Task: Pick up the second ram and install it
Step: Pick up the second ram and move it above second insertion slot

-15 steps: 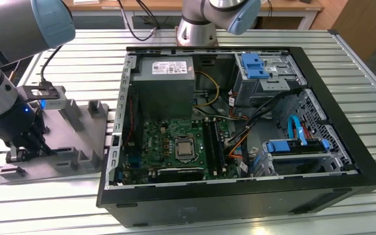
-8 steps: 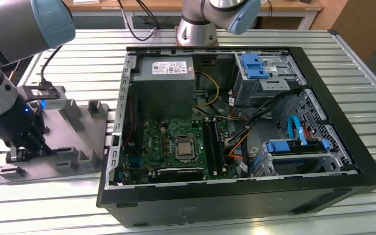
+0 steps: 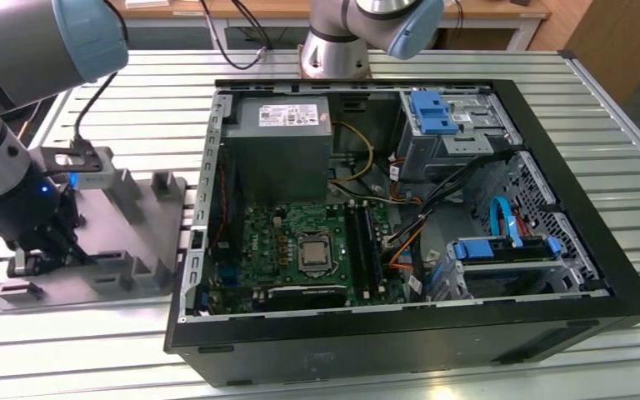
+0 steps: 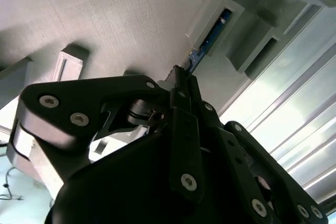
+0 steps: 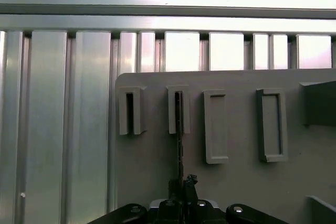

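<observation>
In the exterior view, the arm (image 3: pixel 9 100) reaches down at the exterior view's left, and its gripper (image 3: pixel 44 250) is low over a grey fixture plate (image 3: pixel 131 242) on the slatted metal table (image 3: pixel 632 167). The open computer case (image 3: pixel 409 333) lies just beside the plate, toward the exterior view's right, with the green motherboard (image 3: pixel 276 242) on its floor.

In the second wrist view, the black gripper (image 4: pixel 178 77) has its jaws drawn narrow around one end of the second ram (image 4: pixel 210 38). The ram is a thin blue stick standing on edge. Its far end sits inside a raised grey holder (image 4: pixel 202 19) on the fixture plate.

In the first wrist view, the second ram (image 5: pixel 180 135) shows edge-on as a thin dark line. It runs from the slot of its holder (image 5: pixel 172 109) to the gripper (image 5: pixel 181 186), whose jaws are pinched together on it. A similar holder (image 5: pixel 130 111) stands just beside it, and the table's ribs lie beyond the plate's far edge.
</observation>
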You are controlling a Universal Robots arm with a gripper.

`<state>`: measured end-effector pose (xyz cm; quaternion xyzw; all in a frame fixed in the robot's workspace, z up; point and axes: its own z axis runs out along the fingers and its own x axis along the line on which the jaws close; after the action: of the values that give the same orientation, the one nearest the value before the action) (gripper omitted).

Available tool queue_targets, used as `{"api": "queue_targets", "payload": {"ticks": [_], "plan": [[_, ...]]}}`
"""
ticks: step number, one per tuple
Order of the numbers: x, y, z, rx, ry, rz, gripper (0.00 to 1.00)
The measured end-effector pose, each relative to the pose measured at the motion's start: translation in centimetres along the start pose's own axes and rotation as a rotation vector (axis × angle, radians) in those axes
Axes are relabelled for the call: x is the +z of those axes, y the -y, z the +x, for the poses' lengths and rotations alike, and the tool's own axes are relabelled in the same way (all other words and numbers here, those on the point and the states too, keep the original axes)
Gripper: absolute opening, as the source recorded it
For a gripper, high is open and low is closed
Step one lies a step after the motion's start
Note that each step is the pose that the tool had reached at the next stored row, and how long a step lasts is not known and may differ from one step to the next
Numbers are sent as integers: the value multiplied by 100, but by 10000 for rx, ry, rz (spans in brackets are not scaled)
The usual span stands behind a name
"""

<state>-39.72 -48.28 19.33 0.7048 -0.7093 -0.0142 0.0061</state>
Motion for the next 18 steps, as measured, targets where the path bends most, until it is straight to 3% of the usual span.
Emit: {"api": "queue_targets", "payload": {"ticks": [3,7,11,18], "plan": [[1,0,0,540,15,6,14],[1,0,0,596,18,7,14],[1,0,1,113,4,1,14],[1,0,0,-76,-1,-1,14]]}}
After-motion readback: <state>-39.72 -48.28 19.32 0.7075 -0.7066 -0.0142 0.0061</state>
